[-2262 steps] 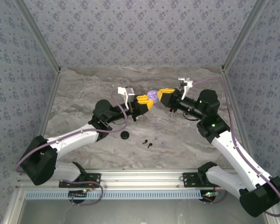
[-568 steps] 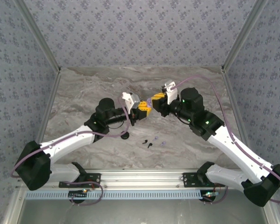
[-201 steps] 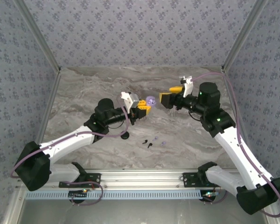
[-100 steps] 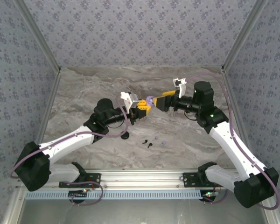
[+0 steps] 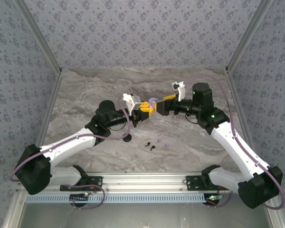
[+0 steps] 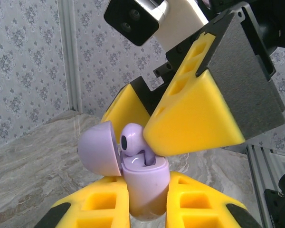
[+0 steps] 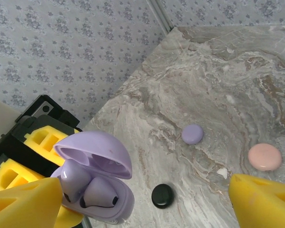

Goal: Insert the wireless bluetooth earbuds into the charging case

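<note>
Overhead, the left gripper [image 5: 148, 109] is clamped on a lilac charging case [image 5: 153, 101] and holds it above the middle of the tabletop [image 5: 85, 90], presumably so the other arm can work on it. The right gripper [image 5: 164, 103] faces it from close by, fingers apart. A few loose earbuds [image 5: 152, 146] lie on the marble nearer the bases, with a black round case [image 5: 127, 138] to their left.

From the left wrist, the case stands upright between the yellow fingers [image 6: 97, 206] with its lid [image 6: 97, 148] swung open. A lilac earbud [image 6: 132, 138] sits in its well, and a right finger [image 6: 194, 114] hangs just over it, probably placed to press the bud home.

From the right wrist, two lilac buds [image 7: 100, 194] rest inside the open case. The fingers are spread wide and grip nothing. Beyond lie a lilac round case [image 7: 193, 134] and a pink round case [image 7: 264, 157].
</note>
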Controlling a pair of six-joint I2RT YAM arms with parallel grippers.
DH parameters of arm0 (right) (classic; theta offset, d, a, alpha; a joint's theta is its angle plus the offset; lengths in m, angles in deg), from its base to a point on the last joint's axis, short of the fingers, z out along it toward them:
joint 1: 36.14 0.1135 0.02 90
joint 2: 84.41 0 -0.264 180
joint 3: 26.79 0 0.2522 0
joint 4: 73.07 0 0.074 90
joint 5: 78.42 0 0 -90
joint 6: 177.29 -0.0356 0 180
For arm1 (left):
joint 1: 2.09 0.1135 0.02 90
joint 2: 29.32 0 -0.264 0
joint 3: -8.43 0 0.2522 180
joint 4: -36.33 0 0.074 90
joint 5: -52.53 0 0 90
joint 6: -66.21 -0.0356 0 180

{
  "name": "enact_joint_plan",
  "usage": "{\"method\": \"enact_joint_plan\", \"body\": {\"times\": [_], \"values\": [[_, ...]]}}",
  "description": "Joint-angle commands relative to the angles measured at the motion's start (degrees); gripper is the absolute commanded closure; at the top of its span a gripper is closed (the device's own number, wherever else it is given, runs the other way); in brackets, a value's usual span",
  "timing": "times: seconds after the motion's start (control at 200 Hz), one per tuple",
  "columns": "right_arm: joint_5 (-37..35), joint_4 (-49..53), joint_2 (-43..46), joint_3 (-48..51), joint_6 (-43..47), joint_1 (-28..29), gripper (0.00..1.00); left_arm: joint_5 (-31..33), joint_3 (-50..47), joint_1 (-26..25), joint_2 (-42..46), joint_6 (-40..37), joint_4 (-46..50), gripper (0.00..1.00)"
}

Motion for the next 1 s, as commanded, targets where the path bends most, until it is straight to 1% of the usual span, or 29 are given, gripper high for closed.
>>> {"method": "enact_joint_plan", "body": {"times": [0.0,0.839,0.994], "values": [[-2.04,2.27,0.29,-1.94,1.5,0.16,0.09,-0.95,1.57,-0.29,1.48,-0.34,-2.46,1.0],[-3.4,4.72,2.37,-2.07,2.27,-0.66,0.09,0.02,0.79,-0.29,1.65,-0.46,-2.39,1.0],[-1.71,2.86,2.55,-1.81,1.3,-0.74,0.08,0.02,0.48,-0.24,1.77,-0.37,-2.54,1.0]]}}
